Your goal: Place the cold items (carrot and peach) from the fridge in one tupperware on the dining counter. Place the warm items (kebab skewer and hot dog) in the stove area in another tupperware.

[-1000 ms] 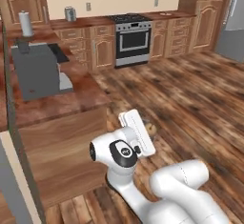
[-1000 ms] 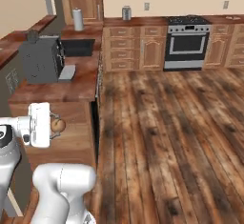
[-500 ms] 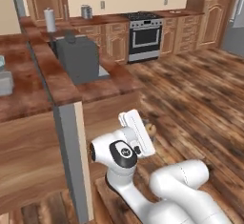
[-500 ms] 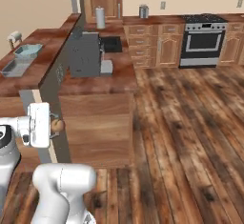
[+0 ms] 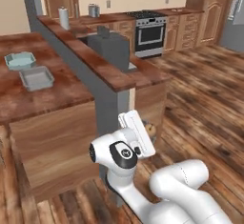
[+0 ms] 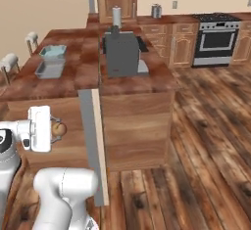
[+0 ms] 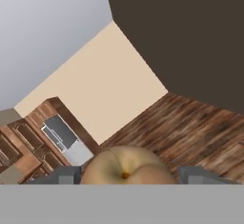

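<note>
The gripper [image 7: 125, 174] was clamped on the peach [image 7: 125, 165], which filled the space between the two finger tips [image 7: 61, 175] in the hand view. In the right base view the peach [image 6: 59, 129] projected from the white hand, low in front of the wooden side of the dining counter [image 6: 73, 84]. In the left base view it [image 5: 151, 129] showed just beyond the hand, beside the counter's end panel.

Two tupperware containers lay on the dining counter [image 5: 57, 94], near each other: a light blue tupperware [image 5: 20, 60] farther from the robot and a grey tupperware [image 5: 36, 77] nearer to it. In the right base view the blue one [image 6: 53, 52] lay beyond the grey one [image 6: 49, 69]. Both looked empty.

A grey raised ledge [image 5: 81, 58] separated the dining counter from the kitchen side, where a dark grey boxy appliance [image 6: 121, 54] stood. A paper towel roll [image 6: 116, 16] stood behind it. The stove [image 5: 150, 33] occupied the far wall with a metal canister [image 5: 94, 11] on the counter to its left
</note>
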{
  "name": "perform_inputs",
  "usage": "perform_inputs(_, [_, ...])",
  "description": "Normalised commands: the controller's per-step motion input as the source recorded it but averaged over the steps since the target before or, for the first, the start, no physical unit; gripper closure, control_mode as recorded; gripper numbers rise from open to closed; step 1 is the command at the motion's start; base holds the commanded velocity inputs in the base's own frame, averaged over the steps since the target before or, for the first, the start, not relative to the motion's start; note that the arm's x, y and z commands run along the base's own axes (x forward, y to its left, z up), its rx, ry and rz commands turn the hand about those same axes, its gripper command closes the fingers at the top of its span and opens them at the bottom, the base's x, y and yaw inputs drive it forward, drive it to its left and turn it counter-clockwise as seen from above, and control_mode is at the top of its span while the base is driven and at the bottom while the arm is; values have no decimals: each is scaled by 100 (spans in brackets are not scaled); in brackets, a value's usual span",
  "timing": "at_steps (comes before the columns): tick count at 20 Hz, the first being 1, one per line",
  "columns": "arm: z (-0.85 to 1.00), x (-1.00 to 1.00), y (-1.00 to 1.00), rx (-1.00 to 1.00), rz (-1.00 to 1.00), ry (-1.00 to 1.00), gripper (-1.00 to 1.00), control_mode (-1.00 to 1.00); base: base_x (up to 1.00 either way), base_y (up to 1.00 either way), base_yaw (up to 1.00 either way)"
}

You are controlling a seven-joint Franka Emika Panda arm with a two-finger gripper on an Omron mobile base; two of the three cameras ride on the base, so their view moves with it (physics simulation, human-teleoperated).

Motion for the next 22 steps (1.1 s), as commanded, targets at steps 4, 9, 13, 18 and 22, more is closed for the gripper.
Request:
perform_inputs(4, [0, 0, 0, 0, 0, 0, 100, 100, -10, 100, -27])
perform_inputs(9, [0, 0, 0, 0, 0, 0, 100, 100, 0, 100, -29])
perform_inputs(13, [0, 0, 0, 0, 0, 0, 100, 100, 1, 100, -28])
perform_inputs(18, [0, 0, 0, 0, 0, 0, 100, 100, 10, 100, -26])
perform_inputs(22, [0, 0, 0, 0, 0, 0, 100, 100, 8, 100, -28])
